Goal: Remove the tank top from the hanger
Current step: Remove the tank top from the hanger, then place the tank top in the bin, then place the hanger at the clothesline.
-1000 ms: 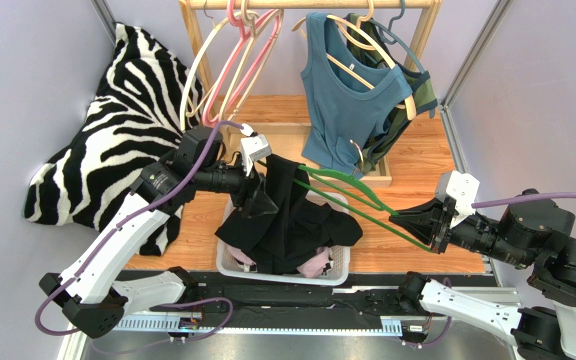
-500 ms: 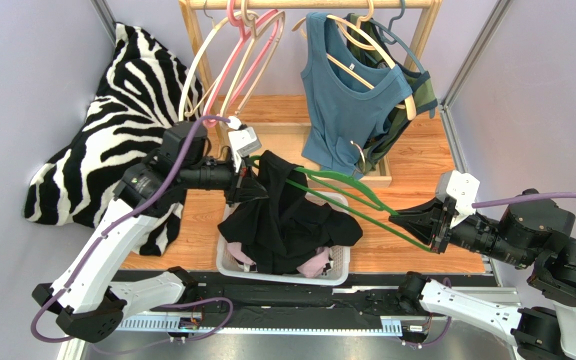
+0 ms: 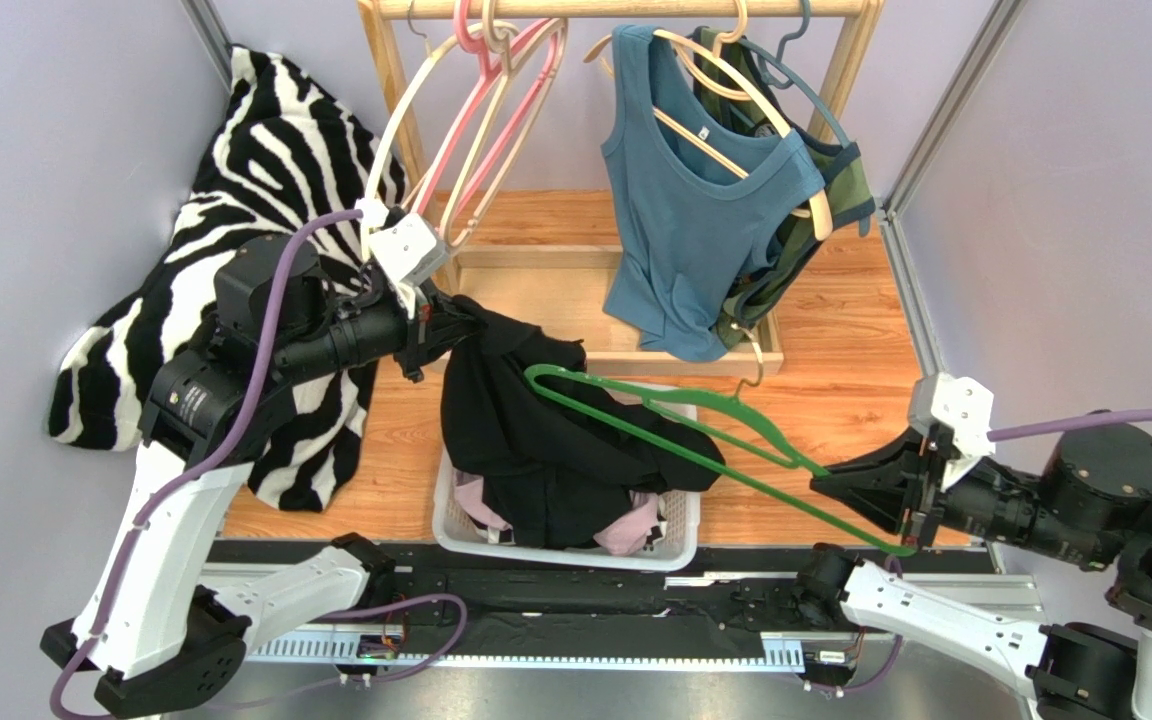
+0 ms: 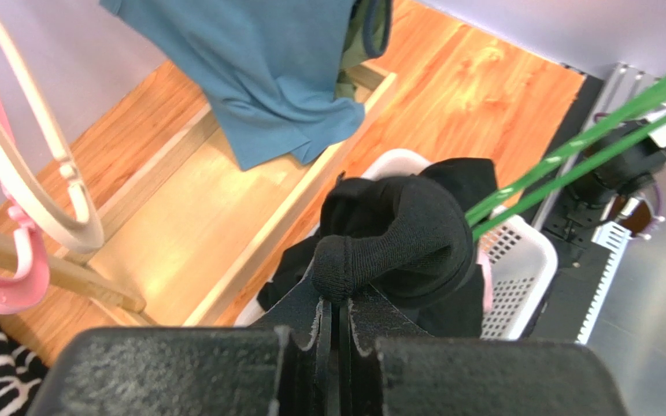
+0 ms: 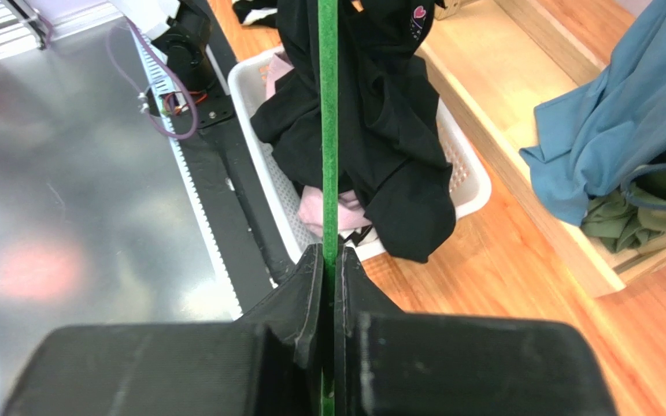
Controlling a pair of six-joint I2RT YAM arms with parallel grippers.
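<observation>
Pale lilac walls close in a wood-grain worktop [image 3: 838, 330]. A wooden garment rack [image 3: 387, 83] stands at the back. A blue tank top [image 3: 687, 195] hangs from its rail on a cream hanger, with a dark green garment behind it. An empty pink hanger [image 4: 15, 295] hangs further left. A zebra-striped cushion [image 3: 267, 165] leans in the far left corner.

A white lattice basket [image 4: 523, 269] sits near the front edge, with pink cloth inside it. The black tank top [image 3: 537, 435] is heaped over this basket. Its upper left part is lifted clear of the heap.

The left tool [image 3: 440, 318] is pressed together and pinches a bunched fold of that lifted black cloth. It is above the basket's far left corner.

The right tool [image 3: 838, 485], low on the right, is clamped on a rod of the green hanger [image 5: 329, 130]. The hanger reaches leftward, and its far end lies against the black cloth. It cannot be told whether the hanger is threaded through a strap.
</observation>
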